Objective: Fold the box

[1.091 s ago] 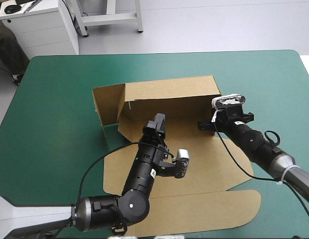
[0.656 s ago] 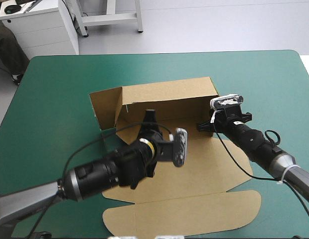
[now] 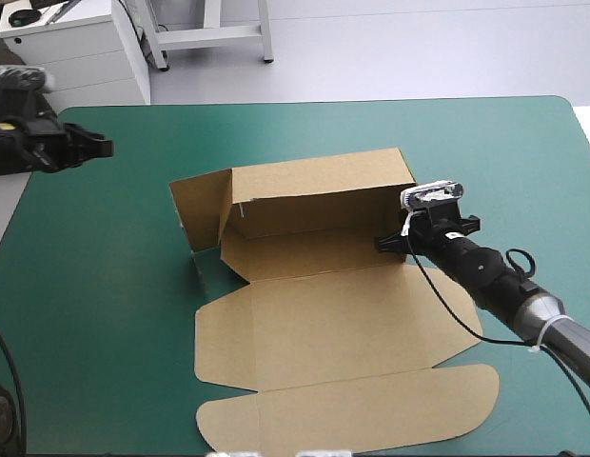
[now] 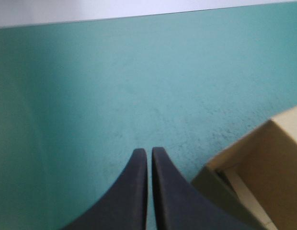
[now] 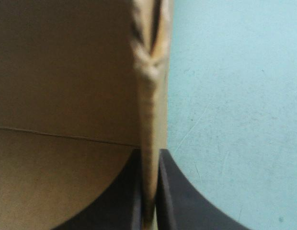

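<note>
The brown box (image 3: 319,286) lies mid-table with its back wall (image 3: 324,186) and left flap (image 3: 202,209) raised and its lid spread flat toward the near edge. At the box's right end, my right gripper (image 3: 385,241) is shut on the raised right side wall (image 5: 149,110), whose edge runs between the black fingers (image 5: 173,196). Far off at the table's far-left corner, my left gripper (image 3: 103,148) hovers over bare teal-green cover. Its fingers (image 4: 134,191) are shut on nothing, with a corner of the box (image 4: 263,172) ahead and to one side.
Teal-green cover (image 3: 485,152) surrounds the box, with wide room on the left and far sides. A white cabinet (image 3: 76,48) stands beyond the table's far-left corner.
My left arm has swung out of the box's middle and away to the table's far-left corner. The box's back wall has shifted slightly nearer at its left end. The right gripper has held its place.
</note>
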You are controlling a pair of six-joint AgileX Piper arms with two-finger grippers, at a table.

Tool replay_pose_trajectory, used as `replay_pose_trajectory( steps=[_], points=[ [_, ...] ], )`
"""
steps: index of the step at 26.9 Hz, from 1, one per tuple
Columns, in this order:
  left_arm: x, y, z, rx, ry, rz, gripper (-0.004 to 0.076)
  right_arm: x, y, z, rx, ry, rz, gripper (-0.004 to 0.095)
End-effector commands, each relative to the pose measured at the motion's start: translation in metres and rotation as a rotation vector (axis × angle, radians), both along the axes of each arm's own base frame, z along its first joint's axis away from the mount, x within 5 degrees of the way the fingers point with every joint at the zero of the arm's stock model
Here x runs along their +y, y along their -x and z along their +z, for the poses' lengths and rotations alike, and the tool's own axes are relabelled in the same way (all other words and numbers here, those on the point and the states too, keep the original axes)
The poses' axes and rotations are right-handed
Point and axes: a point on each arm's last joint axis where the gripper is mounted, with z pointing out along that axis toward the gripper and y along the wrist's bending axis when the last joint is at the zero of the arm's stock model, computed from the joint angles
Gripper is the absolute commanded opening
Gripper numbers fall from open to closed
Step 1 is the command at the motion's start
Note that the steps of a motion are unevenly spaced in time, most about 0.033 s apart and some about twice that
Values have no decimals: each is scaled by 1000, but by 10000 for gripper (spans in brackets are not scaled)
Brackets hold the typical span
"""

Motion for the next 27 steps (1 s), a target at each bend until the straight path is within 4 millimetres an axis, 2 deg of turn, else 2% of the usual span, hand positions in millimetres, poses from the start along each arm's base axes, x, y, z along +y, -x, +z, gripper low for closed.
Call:
replay_pose_trajectory(
  steps=[1, 2, 3, 4, 6, 8, 12, 16, 20, 27],
  points=[
    [45, 9, -21, -21, 234, 206, 10, -2, -1, 20, -66, -20, -10, -19],
    [59, 10, -44, 7, 334, 284, 10, -1, -1, 20, -62, -22, -4, -19],
    [65, 11, -61, 32, 398, 332, 10, -1, -1, 20, -61, -22, -4, -19],
    [69, 12, -85, 63, 446, 383, 10, -1, -1, 20, -60, -22, -2, -19],
    [71, 15, -118, 108, 456, 440, 8, 0, -1, 19, -56, -24, 4, -18],
    [71, 18, -133, 133, 454, 468, 1, -1, -1, 19, -53, -26, 7, -17],
    [72, 19, -141, 141, 444, 488, -10, -5, -5, 27, -12, -87, 41, -12],
    [72, 19, -140, 139, 448, 489, -10, -16, -14, 47, 42, -204, 67, 4],
    [72, 19, -140, 139, 448, 489, -10, -21, -19, 79, 117, -225, 58, 4],
    [73, 19, -140, 137, 449, 493, -10, -30, -11, 137, 262, -137, -26, 4]
  ],
)
